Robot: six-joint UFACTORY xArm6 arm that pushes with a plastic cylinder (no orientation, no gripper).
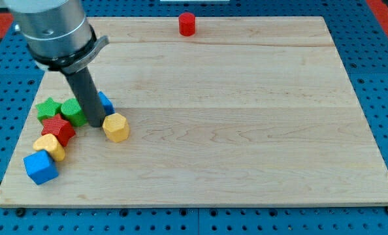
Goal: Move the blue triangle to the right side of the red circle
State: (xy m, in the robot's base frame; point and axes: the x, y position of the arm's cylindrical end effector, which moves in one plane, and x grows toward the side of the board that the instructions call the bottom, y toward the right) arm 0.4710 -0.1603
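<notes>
You're looking at my tip (pixel 96 124) sitting down in the crowd at the view's left, wedged between the green block (pixel 71 111) and the yellow hexagon (pixel 116 127). There are no jaws on this arm to report, open or closed; it's ending in a bare rod, nothing gripping anything.

The blue triangle (pixel 106 102) is peeking out just behind the rod, on its right side, mostly hidden, touching or very nearly touching the shaft. The red circle (pixel 187 24) is standing alone at the view's top edge of the board (pixel 246 143), well apart from everything else.

Here's how I'm judging the step: the tip is needing to get onto the triangle's lower-left side, so the push is running up and to the right. Going round it cleanly matters, because the yellow hexagon is sitting just beside and could get dragged along. Aim the line to pass the red cylinder on its right, not straight at it, or you're risking knocking it off the top edge.

As for heading, too little of the blue piece is showing to call its point or long axis; I can't tell.

The green star (pixel 48 108), red star (pixel 58 129), smaller yellow block (pixel 49 146) and blue cube (pixel 40 167) are all clustering lower left, out of the intended path
</notes>
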